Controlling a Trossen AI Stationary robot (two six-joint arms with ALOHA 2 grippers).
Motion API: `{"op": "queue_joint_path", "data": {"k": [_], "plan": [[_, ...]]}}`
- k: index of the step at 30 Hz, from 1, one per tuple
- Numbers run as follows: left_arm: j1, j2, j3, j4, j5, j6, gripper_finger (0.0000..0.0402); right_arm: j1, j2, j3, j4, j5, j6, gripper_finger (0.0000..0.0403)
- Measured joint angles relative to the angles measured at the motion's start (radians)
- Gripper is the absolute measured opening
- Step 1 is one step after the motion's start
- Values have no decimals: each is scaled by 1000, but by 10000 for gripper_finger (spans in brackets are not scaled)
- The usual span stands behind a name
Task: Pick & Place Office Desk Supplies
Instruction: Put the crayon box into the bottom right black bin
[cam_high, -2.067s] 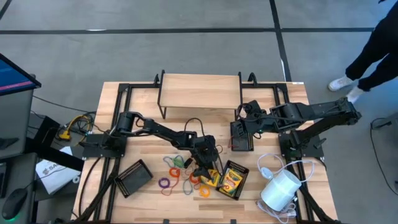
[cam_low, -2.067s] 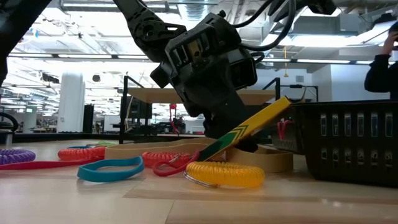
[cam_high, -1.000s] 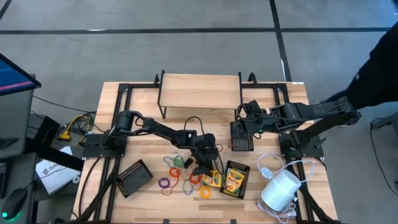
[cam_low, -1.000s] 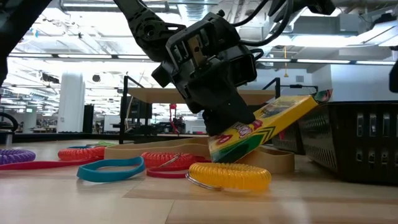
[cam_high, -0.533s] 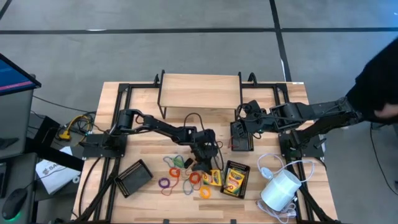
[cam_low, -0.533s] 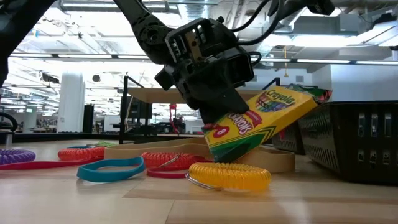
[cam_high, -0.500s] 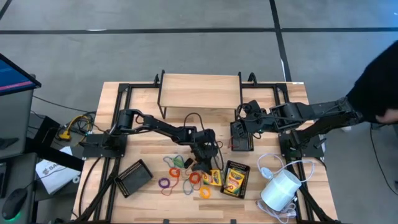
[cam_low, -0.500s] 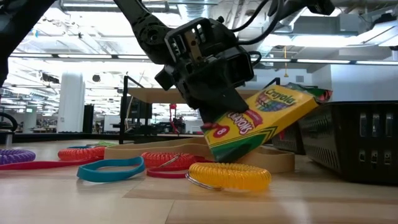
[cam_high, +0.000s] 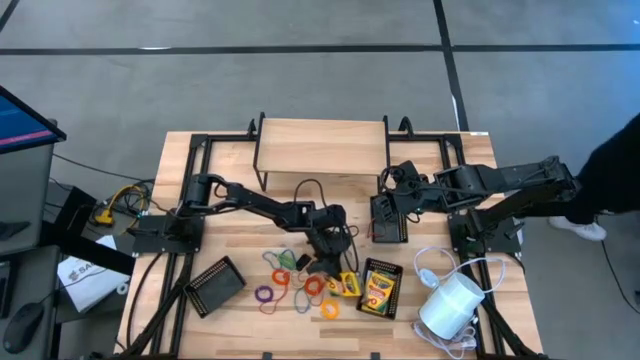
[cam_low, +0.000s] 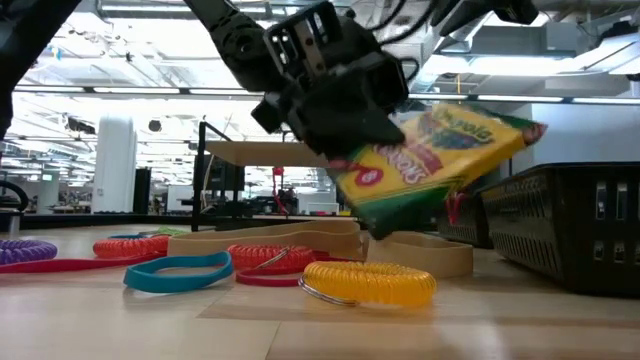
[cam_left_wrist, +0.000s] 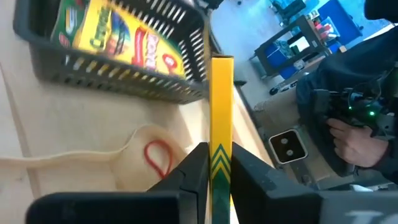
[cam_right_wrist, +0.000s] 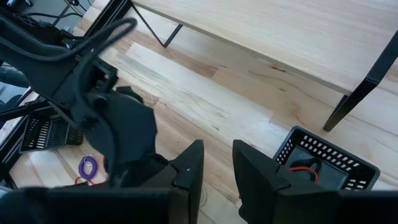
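A yellow-and-green crayon box (cam_low: 440, 150) hangs above the table, with my left gripper (cam_low: 350, 130) shut on it at mid-table (cam_high: 338, 272). A second crayon box (cam_high: 377, 290) lies in a black mesh tray (cam_left_wrist: 193, 74) just to its right. Coloured elastic loops (cam_high: 285, 282) lie scattered on the wood to the left; the low view shows a yellow coil (cam_low: 365, 282) and a blue loop (cam_low: 178, 270). My right gripper (cam_right_wrist: 216, 168) hovers open, nothing between its fingers, above another black tray (cam_right_wrist: 323, 163) that holds a red loop. My left gripper pinches the crayon box by its two broad faces near one end (cam_left_wrist: 221, 140); the wrist view shows the narrow yellow edge with green chevrons between the two fingers. The fingers slant down from the table's left. The box juts out past them, tilted, free end higher, clear of the table.
A wooden riser shelf (cam_high: 320, 145) stands at the far middle. A third black mesh tray (cam_high: 215, 283) lies near left. A white cylinder with a white cord (cam_high: 450, 305) sits near right. A person stands beyond the table's right edge (cam_high: 615, 165).
My left gripper has risen with the crayon box. The box's lower end, which rested on the table by the yellow coil, is now lifted clear, and the box has tipped closer to level. My right arm has kept still.
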Motion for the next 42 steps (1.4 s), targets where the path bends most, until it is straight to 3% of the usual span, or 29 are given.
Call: {"op": "queue_joint_path", "data": {"k": [8,17,23,29,36,42], "plan": [[30,-105,0,0,-20,2,30,-7,0,0,-12,8,0,84],[35,-206,0,12,-113,-26,46,-28,0,0,-167,37,118,84],[35,-213,0,35,-136,-156,25,-11,-24,0,-220,89,156,84],[35,-213,0,130,-168,-291,43,-12,-48,0,-241,105,158,84],[33,-213,0,212,-210,-456,25,3,-55,0,-268,129,159,84],[30,-213,0,233,-242,-570,43,21,-54,0,-344,143,197,84]]}}
